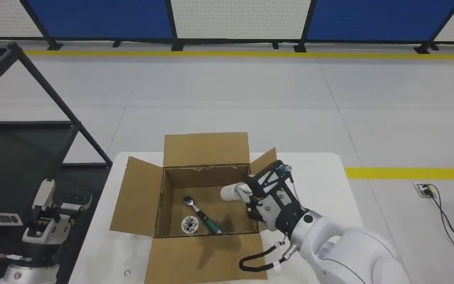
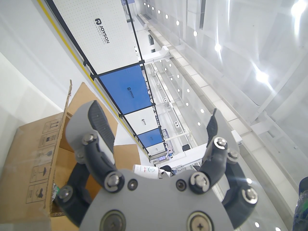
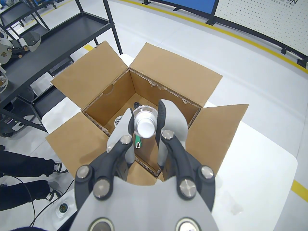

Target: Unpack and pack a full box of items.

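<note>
An open cardboard box [image 1: 206,150] stands on the white table [image 1: 323,170] with all its flaps spread. On its floor lie a green-handled ratchet wrench [image 1: 202,215] and a small round white item [image 1: 189,225]. My right gripper [image 1: 250,194] hovers over the box's right side, shut on a white bottle [image 1: 233,192]. In the right wrist view the bottle [image 3: 144,127] lies sideways between the fingers, above the wrench [image 3: 137,141]. My left gripper [image 2: 155,111] is open and empty, pointing upward beside a box flap [image 2: 36,150], off the table's left edge [image 1: 67,206].
A black metal shelf rack [image 1: 35,142] stands left of the table, close to the left arm. Bare table surface [image 3: 259,159] lies to the right of the box. Blue and white partition panels [image 1: 234,18] line the far floor.
</note>
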{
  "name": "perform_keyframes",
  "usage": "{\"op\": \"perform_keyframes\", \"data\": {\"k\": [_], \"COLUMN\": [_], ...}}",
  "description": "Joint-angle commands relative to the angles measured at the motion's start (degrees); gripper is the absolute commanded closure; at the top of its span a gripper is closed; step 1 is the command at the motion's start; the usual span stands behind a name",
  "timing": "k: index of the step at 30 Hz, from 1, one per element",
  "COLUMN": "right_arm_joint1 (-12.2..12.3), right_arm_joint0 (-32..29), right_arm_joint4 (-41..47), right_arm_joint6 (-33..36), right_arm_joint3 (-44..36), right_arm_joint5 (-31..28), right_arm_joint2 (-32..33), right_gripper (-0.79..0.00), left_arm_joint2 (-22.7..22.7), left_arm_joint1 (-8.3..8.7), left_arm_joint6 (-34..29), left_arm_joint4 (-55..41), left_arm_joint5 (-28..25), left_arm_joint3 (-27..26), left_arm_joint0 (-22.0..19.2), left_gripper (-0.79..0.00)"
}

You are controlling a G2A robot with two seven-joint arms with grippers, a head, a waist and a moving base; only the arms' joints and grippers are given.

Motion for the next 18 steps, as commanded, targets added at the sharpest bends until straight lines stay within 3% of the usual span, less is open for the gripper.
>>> {"op": "perform_keyframes", "data": {"k": [1, 6, 12, 18], "right_arm_joint1": [0.0, 0.3, 0.1, 0.5], "right_arm_joint0": [-0.7, 0.2, 8.9, 15.7], "right_arm_joint4": [-0.3, -1.8, 0.6, 1.6], "right_arm_joint6": [-1.6, -0.2, 0.1, 6.3], "right_arm_joint3": [-1.0, -8.7, -8.8, -8.8], "right_arm_joint5": [-1.5, -4.4, -6.9, -5.0], "right_arm_joint2": [-0.3, 1.0, 4.8, 13.0], "right_gripper": [0.000, 0.000, 0.000, 0.000], "left_arm_joint2": [0.0, 0.0, 0.0, 0.0], "left_arm_joint1": [0.00, 0.00, 0.00, 0.00], "left_arm_joint6": [0.0, 0.0, 0.0, 0.0], "left_arm_joint4": [0.0, 0.0, 0.0, 0.0], "left_arm_joint5": [0.0, 0.0, 0.0, 0.0], "left_arm_joint3": [0.0, 0.0, 0.0, 0.0], "left_arm_joint0": [0.0, 0.0, 0.0, 0.0], "left_gripper": [-0.785, -0.785, -0.785, -0.785]}}
